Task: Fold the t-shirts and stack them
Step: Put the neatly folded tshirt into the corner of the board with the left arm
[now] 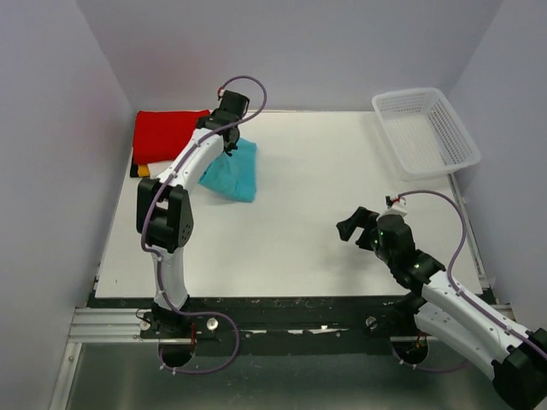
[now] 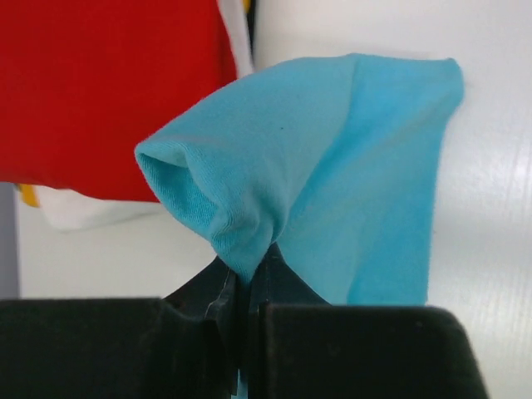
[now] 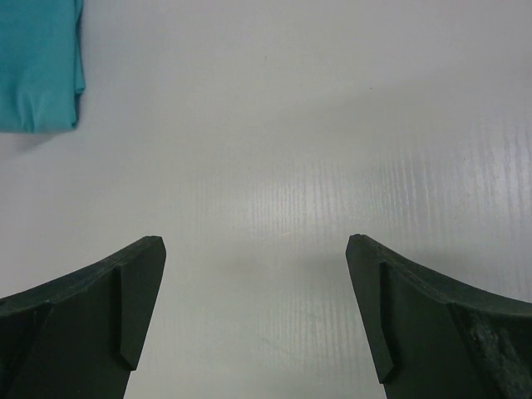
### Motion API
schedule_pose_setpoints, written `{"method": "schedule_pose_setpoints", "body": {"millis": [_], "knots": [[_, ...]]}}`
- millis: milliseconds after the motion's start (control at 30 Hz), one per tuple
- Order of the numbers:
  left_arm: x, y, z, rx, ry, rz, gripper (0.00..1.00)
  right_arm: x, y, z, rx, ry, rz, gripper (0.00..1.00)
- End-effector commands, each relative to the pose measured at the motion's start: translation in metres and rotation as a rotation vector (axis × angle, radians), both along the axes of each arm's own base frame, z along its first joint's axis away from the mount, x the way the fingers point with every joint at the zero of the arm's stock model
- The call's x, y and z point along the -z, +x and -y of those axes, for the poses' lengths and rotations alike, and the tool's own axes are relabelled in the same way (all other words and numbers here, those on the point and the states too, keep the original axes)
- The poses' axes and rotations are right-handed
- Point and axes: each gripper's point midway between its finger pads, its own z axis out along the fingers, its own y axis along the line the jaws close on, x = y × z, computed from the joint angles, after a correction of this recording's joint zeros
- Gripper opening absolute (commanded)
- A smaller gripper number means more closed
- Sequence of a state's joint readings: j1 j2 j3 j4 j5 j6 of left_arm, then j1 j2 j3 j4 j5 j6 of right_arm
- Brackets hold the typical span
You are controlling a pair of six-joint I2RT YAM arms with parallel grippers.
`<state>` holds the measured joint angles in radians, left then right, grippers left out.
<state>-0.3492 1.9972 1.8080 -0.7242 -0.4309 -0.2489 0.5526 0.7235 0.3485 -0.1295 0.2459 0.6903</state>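
White table (image 1: 325, 196), grey walls. Turquoise t-shirt (image 1: 235, 175) lies far left, one fold pinched up by the left gripper (image 2: 247, 284), jaws clamped on cloth. Red folded shirt (image 1: 167, 132) tops the stack (image 1: 145, 169) beside it. Right gripper (image 3: 253, 249) gapes wide above the table. Mesh basket (image 1: 410, 94) sits far right.

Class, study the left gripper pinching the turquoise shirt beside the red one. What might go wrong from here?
1. The left gripper pinches only a small bunch of the turquoise shirt, so the cloth may slip out or its fold may open.
2. The red shirt lies close by, and trailing cloth could drag it askew.
3. The right gripper is open and well away from the turquoise shirt, so nothing supports its far end.
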Motion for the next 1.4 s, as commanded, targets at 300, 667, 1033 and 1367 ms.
{"method": "schedule_pose_setpoints", "body": {"millis": [300, 667, 1033, 1367], "knots": [[-0.115, 0.068, -0.09, 0.053, 0.101, 0.254, 0.0, 0.016, 0.005, 0.022, 0.101, -0.082, -0.009, 1.0], [-0.168, 0.08, -0.076, 0.142, -0.084, 0.368, 0.0, 0.023, 0.007, 0.025, 0.123, -0.113, -0.028, 1.0], [-0.14, 0.102, -0.12, 0.079, -0.076, 0.334, 0.0, 0.026, 0.011, 0.033, 0.168, -0.135, -0.029, 1.0], [-0.107, 0.108, -0.19, -0.016, -0.057, 0.279, 0.0, 0.029, 0.016, 0.037, 0.2, -0.161, -0.036, 1.0]]}}
